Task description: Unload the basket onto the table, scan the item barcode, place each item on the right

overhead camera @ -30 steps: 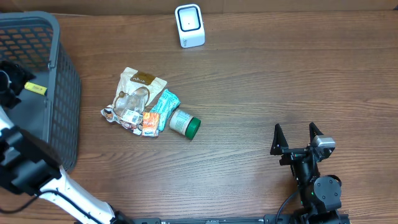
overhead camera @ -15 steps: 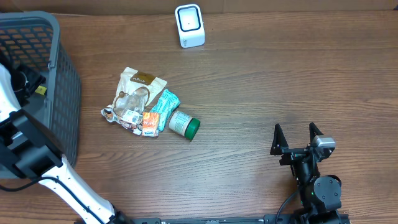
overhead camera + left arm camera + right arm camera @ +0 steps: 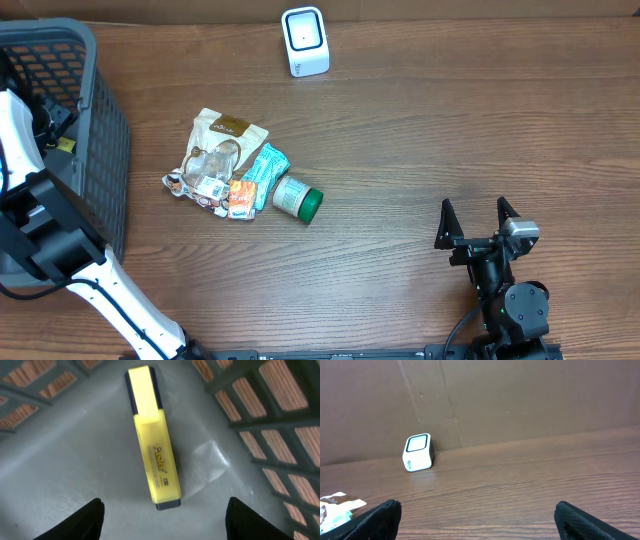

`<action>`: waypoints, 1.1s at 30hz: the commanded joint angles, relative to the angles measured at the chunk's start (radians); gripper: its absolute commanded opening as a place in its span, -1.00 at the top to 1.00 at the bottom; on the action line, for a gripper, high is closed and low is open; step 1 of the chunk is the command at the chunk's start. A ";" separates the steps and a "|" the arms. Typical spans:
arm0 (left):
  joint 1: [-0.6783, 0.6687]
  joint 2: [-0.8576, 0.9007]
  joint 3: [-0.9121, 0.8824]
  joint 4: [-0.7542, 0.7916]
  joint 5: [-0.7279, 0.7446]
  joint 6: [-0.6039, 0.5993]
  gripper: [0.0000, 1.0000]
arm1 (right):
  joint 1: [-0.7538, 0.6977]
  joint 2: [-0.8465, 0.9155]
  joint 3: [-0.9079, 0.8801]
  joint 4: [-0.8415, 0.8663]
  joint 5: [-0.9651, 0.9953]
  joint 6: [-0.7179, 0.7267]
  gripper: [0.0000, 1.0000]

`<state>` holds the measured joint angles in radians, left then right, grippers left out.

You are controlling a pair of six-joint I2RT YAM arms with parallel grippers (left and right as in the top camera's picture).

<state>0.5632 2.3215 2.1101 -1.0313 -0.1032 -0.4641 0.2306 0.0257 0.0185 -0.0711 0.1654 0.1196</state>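
Brown wood-grain table (image 3: 450,130) carried the whole scene. A grey mesh basket (image 3: 110,150) stood at its left end, and the left arm (image 3: 40,230) reached from the near side into it. The right gripper (image 3: 474,207) rested at the near right, well apart from everything, its claw fully released and empty. A pile of packets (image 3: 225,140) lay right of the basket, with a green-lidded jar (image 3: 298,198) at its right end. A white scanner (image 3: 304,41) stood at the far edge, well apart from the pile. Smallest, the yellow highlighter (image 3: 155,455) lay flat on the basket floor near the right wall.

The left gripper (image 3: 165,519) hung above the highlighter, its claw released. Both fingers stood apart from the pen's near end, touching nothing.

Step in hand, as judged: the highlighter appeared to be the item concerned, but whether it was about to be grasped or had been set down could not be told. If a grasp, the next move called for lowering the claw across the pen's narrow body, closing, lifting clear of the basket wall and turning the printed code towards the scanner window.

Against the view a second before, the left arm had swung farther into the basket, bringing the wrist over the highlighter. The highlighter, pile, scanner and right gripper had not moved.
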 commanded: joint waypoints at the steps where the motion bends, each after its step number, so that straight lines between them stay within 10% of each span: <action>1: -0.004 0.116 0.004 0.009 -0.024 -0.016 -0.25 | 0.000 -0.001 -0.010 0.005 0.014 0.005 -1.00; 16: -0.006 0.147 0.036 -0.041 0.023 -0.015 0.06 | 0.000 -0.001 -0.010 0.005 0.014 0.004 -1.00; 33: -0.010 -0.377 0.061 -0.246 0.040 -0.011 -0.35 | 0.000 -0.001 -0.010 0.005 0.014 0.005 -1.00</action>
<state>0.5621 2.0464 2.1441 -1.2385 -0.0658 -0.4721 0.2306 0.0254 0.0185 -0.0715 0.1650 0.1192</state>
